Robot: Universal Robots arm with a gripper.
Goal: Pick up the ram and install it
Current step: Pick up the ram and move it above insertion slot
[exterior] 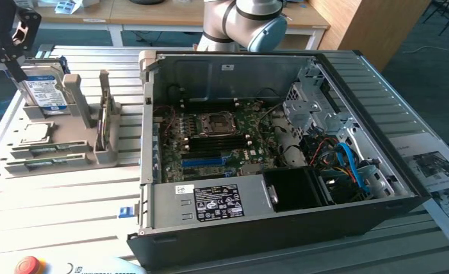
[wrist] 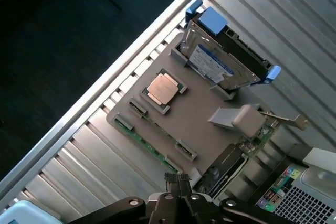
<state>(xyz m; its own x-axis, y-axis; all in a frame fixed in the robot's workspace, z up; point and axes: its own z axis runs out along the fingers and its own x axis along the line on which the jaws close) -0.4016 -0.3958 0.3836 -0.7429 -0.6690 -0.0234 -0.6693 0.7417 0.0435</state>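
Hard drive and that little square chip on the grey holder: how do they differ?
The hard drive stands on edge in its slot; the square chip lies flat in a recess. The hard drive is the larger, a rectangle; the square chip is much smaller. The hard drive carries a white and blue label; the square chip shows a bare metal top. Both sit on the same grey holder.

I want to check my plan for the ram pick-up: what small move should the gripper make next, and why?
Probably open the fingers. The gripper is shut and holds nothing above the grey tray, while the ram stands on its long side in the tray's edge slot; shut fingers could not straddle it.
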